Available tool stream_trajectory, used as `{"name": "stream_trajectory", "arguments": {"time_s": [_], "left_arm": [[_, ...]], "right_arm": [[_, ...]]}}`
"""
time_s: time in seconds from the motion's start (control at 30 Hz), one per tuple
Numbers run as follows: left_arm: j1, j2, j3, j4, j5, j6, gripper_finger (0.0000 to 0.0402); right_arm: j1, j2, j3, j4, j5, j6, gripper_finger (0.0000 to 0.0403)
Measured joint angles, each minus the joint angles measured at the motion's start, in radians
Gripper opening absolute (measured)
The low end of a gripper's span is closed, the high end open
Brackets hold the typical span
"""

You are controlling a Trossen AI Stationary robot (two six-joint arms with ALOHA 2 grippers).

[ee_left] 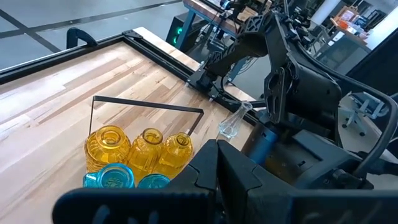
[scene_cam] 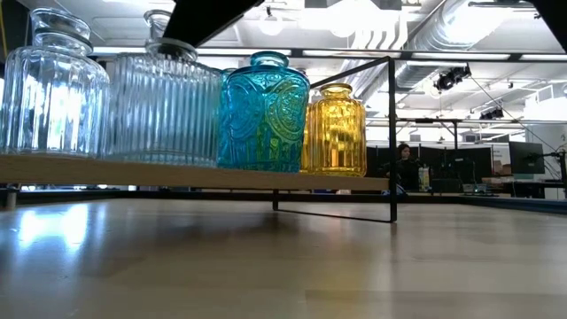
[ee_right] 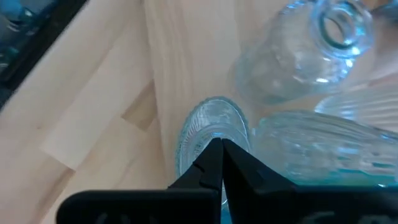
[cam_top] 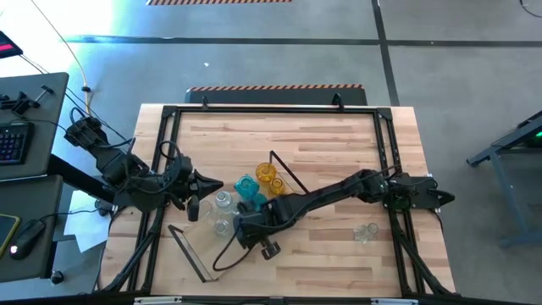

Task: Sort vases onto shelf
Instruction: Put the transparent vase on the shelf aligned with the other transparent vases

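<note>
Your right gripper [ee_right: 219, 146] hung pressed together over a clear vase [ee_right: 211, 134] on the shelf [ee_right: 186, 62], holding nothing. Vases sat grouped by colour: clear, teal [scene_cam: 263, 111], amber [scene_cam: 335, 128]. One clear vase [cam_top: 366, 231] remained on the table. Left gripper [cam_top: 216, 186] also closed, beside the row.

teal vase [scene_cam: 263, 113], amber vase [scene_cam: 336, 131], clear ribbed vase [scene_cam: 164, 111]

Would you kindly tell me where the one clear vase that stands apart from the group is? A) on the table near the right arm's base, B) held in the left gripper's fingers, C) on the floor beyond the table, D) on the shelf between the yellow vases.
A: the high view shows a lone clear vase on the tabletop by the right arm's base, off the shelf.
</note>
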Motion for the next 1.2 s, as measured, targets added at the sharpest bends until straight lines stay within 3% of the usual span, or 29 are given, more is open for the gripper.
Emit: {"name": "stream_trajectory", "arguments": {"time_s": [0.7, 1.03, 1.2], "left_arm": [[0.000, 0.000, 0.000, 0.023, -0.001, -0.001, 0.0000], [0.000, 0.000, 0.000, 0.034, -0.004, 0.000, 0.0000], [0.000, 0.000, 0.000, 0.037, -0.005, 0.000, 0.0000]], "right_arm": [[0.000, 0.001, 0.000, 0.078, -0.086, -0.020, 0.0000], [0.003, 0.001, 0.000, 0.088, -0.024, 0.003, 0.0000], [0.012, 0.000, 0.000, 0.077, 0.066, 0.027, 0.0000]]}}
